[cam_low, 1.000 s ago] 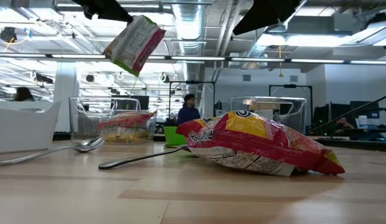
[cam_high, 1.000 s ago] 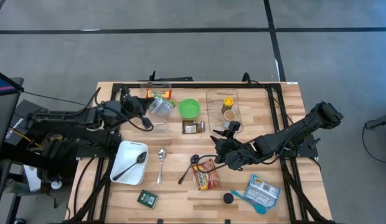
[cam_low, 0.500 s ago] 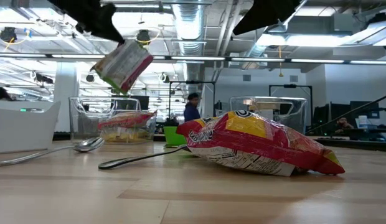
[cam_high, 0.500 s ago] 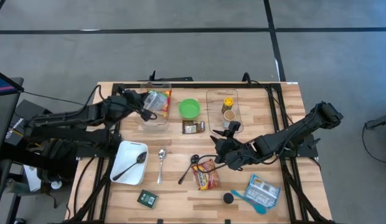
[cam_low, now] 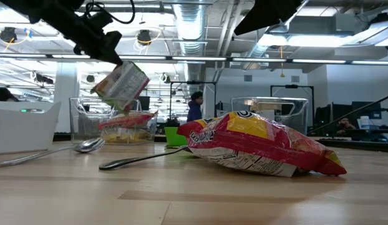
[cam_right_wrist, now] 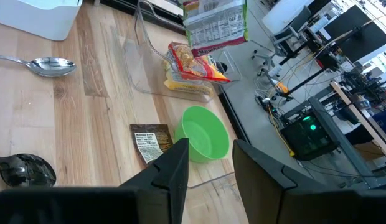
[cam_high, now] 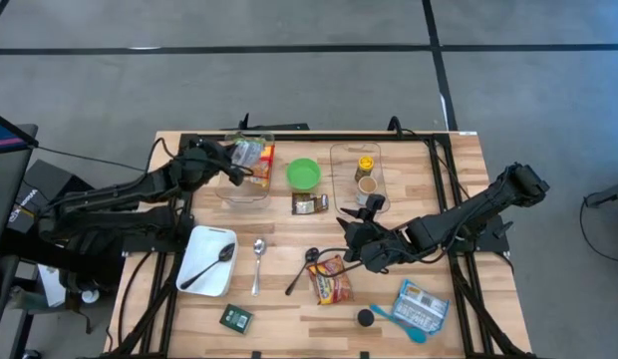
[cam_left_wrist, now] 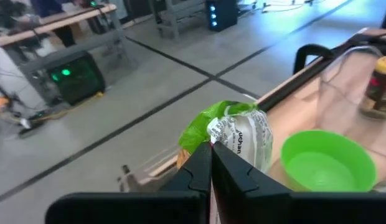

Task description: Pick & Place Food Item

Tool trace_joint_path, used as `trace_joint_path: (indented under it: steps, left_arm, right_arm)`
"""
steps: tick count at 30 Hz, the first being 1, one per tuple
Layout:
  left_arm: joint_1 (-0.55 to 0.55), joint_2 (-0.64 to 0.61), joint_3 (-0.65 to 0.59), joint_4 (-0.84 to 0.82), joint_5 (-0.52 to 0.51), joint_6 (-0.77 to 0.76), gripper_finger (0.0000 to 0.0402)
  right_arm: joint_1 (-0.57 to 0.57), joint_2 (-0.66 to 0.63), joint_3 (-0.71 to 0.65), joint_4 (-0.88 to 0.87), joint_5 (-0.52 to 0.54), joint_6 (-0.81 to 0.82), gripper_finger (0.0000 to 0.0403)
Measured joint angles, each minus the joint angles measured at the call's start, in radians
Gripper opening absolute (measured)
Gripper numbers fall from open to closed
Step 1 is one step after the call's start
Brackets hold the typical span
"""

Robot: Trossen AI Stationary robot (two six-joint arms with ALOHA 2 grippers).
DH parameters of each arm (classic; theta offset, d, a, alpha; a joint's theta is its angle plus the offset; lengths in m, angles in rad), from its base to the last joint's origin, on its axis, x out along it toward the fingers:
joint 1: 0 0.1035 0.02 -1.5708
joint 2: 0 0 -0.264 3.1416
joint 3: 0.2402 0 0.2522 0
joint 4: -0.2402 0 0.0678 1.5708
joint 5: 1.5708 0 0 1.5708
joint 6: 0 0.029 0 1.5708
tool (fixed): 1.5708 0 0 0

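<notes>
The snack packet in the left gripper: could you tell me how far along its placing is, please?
Done: a red and yellow packet already lies in the clear bin. In hand: the left gripper, shut on the snack packet, holds it in the air over that bin. Left: lowering and releasing it. The chip bag lies on the table beside the right gripper, which holds nothing.

On the table (cam_high: 459, 179), a clear bin (cam_high: 247, 182) stands near the back-left corner, a bowl (cam_high: 303, 174) beside it, a second bin (cam_high: 357, 172) further right. A tray (cam_high: 194, 267) lies by the left edge holding a spoon (cam_high: 207, 267). A snack bag (cam_high: 330, 280) lies toward the front edge.
</notes>
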Motion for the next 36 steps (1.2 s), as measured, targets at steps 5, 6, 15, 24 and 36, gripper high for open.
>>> trace_joint_path:
  steps: [5, 6, 15, 24, 36]
  left_arm:
    - [0.016, -0.001, -0.01, -0.006, 0.023, -0.043, 0.0]
    - [0.016, -0.001, -0.01, -0.001, 0.039, -0.055, 0.0]
    - [0.015, -0.009, -0.01, -0.006, 0.228, -0.083, 0.0]
    - [0.015, -0.008, -0.01, -0.121, 0.259, -0.077, 0.0]
    - [0.015, 0.015, -0.012, -0.189, 0.259, -0.074, 0.0]
  right_arm:
    - [0.0, 0.0, 0.0, 0.0, 0.0, 0.0, 0.0118]
    - [0.0, 0.0, 0.0, 0.0, 0.0, 0.0, 0.0118]
    - [0.0, 0.0, 0.0, 0.0, 0.0, 0.0, 0.0118]
    - [0.0, 0.0, 0.0, 0.0, 0.0, 0.0, 0.0118]
    - [0.0, 0.0, 0.0, 0.0, 0.0, 0.0, 0.0118]
